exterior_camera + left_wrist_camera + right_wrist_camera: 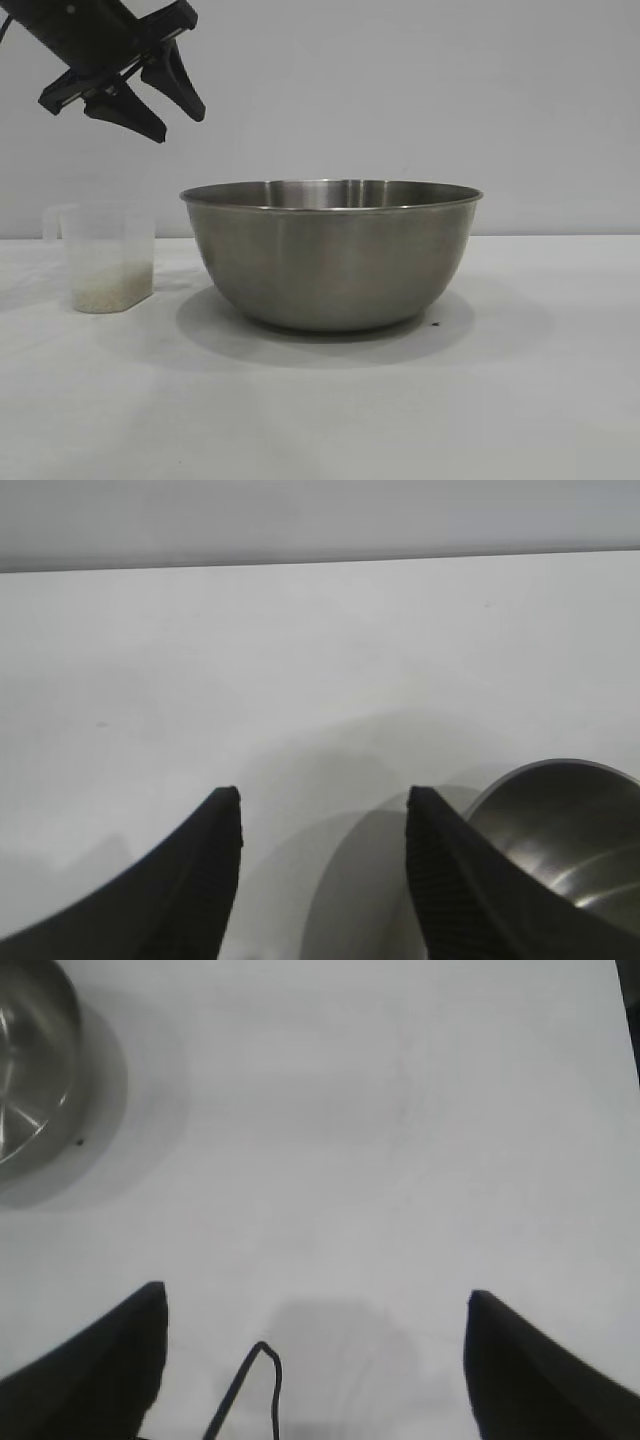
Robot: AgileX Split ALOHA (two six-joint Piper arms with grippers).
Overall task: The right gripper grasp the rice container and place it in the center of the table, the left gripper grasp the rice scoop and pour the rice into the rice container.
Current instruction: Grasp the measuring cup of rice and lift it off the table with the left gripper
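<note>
The rice container [331,255], a big steel bowl, stands on the white table [520,400] near its middle; its rim also shows in the left wrist view as the rice container [570,830] and in the right wrist view as the rice container [30,1060]. The translucent rice scoop [105,258] stands upright left of it, with a pale layer of rice [110,290] at its bottom. My left gripper [180,118] hangs open in the air above the scoop, holding nothing; from the wrist the left gripper [322,795] shows bare table between its fingers. My right gripper [315,1295] is open over bare table, away from the bowl.
A plain light wall [450,90] stands behind the table. A small dark speck [435,324] lies beside the bowl's base. A thin black cable [250,1390] loops between the right gripper's fingers.
</note>
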